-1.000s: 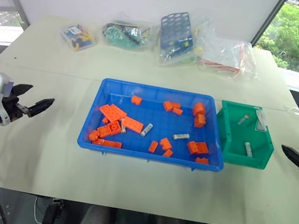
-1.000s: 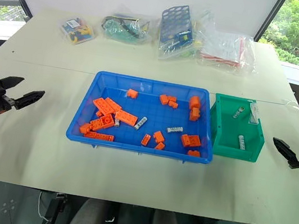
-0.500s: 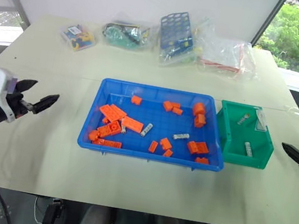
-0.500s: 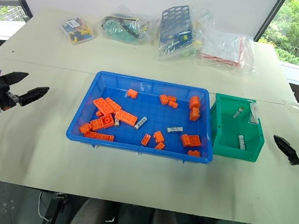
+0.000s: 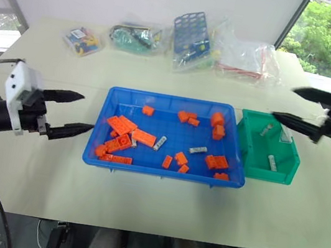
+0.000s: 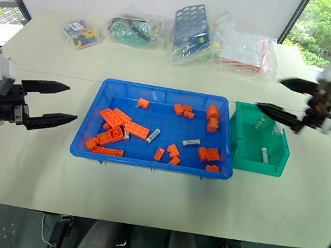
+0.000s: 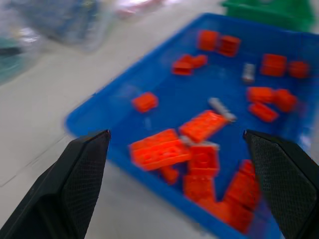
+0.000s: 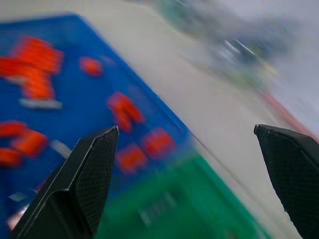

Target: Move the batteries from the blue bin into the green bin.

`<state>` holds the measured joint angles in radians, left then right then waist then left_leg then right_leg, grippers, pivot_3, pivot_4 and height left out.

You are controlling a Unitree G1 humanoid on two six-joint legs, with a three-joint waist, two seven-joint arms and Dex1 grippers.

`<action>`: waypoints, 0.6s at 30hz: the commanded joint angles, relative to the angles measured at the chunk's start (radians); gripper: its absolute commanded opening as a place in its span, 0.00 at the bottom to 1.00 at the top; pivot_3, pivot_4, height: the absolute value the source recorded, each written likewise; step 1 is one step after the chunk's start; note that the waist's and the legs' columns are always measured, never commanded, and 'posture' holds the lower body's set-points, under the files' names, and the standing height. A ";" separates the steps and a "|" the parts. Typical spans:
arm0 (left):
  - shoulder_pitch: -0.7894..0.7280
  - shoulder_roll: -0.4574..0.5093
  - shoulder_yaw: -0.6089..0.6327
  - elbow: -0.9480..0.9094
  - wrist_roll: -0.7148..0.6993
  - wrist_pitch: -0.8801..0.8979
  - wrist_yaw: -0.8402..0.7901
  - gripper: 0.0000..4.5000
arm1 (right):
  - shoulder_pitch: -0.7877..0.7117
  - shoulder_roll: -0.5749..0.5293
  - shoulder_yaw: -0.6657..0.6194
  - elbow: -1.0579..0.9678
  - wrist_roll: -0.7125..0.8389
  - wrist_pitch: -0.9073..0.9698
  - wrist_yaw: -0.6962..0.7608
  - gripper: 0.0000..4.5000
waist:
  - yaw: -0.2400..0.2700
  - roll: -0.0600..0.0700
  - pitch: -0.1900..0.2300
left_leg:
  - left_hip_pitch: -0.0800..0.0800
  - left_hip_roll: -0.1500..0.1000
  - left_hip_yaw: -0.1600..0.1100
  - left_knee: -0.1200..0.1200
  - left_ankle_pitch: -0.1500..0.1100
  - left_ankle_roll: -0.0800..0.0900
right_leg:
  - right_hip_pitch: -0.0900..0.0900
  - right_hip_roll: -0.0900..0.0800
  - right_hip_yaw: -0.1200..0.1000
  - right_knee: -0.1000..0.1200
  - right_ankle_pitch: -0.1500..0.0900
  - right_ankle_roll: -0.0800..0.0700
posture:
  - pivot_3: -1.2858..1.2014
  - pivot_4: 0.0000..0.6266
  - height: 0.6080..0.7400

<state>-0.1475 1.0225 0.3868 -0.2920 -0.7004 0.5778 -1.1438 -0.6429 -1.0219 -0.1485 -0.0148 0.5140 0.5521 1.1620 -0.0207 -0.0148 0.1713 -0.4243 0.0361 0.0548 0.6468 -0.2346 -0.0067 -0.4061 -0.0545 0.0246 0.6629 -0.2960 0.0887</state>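
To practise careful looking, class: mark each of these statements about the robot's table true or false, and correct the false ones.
1. The green bin stands beside the blue bin. True.
2. Both end effectors are shut. False: the left end effector and the right end effector are open.
3. Batteries lie in the blue bin. True.
4. The green bin is empty. False: it holds batteries.
5. Orange bricks lie on the bare table. False: they lie in the blue bin.
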 commanded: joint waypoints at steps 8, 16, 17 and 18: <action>-0.080 0.005 -0.098 -0.018 0.017 -0.029 -0.060 1.00 | -0.190 0.359 0.452 -0.021 -0.175 0.119 -0.075 1.00 | 0.009 -0.001 0.001 | -0.005 -0.003 0.000 0.001 0.000 0.000 | -0.003 -0.002 -0.001 0.000 0.001 0.002 | 0.52 0.24 1.00; -0.110 -0.014 -0.151 -0.043 0.019 -0.025 -0.054 1.00 | -0.192 0.598 0.571 0.096 -0.269 0.136 -0.174 1.00 | 0.003 -0.002 0.000 | -0.004 -0.002 0.000 0.002 0.000 0.000 | -0.003 0.000 -0.001 0.002 0.001 0.002 | 0.52 0.24 1.00; -0.113 -0.015 -0.153 -0.045 0.018 -0.022 -0.051 1.00 | -0.195 0.613 0.575 0.116 -0.279 0.129 -0.178 1.00 | 0.003 -0.002 0.000 | -0.005 -0.002 0.000 0.002 0.000 0.000 | -0.004 0.000 -0.001 0.002 0.001 0.002 | 0.52 0.24 1.00; -0.114 -0.017 -0.154 -0.046 0.016 -0.019 -0.047 1.00 | -0.197 0.630 0.582 0.140 -0.290 0.122 -0.181 1.00 | 0.004 -0.002 0.000 | -0.005 -0.002 0.000 0.002 0.000 0.000 | -0.003 0.000 -0.001 0.002 0.001 0.002 | 0.52 0.24 1.00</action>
<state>-0.2499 1.0068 0.2186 -0.3196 -0.6760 0.5617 -1.1958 -0.8071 -0.4097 0.4410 0.1024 0.2456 0.6987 0.9927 -0.0171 -0.0170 0.1715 -0.4288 0.0338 0.0545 0.6488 -0.2345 -0.0064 -0.4095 -0.0548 0.0232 0.6649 -0.2948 0.0908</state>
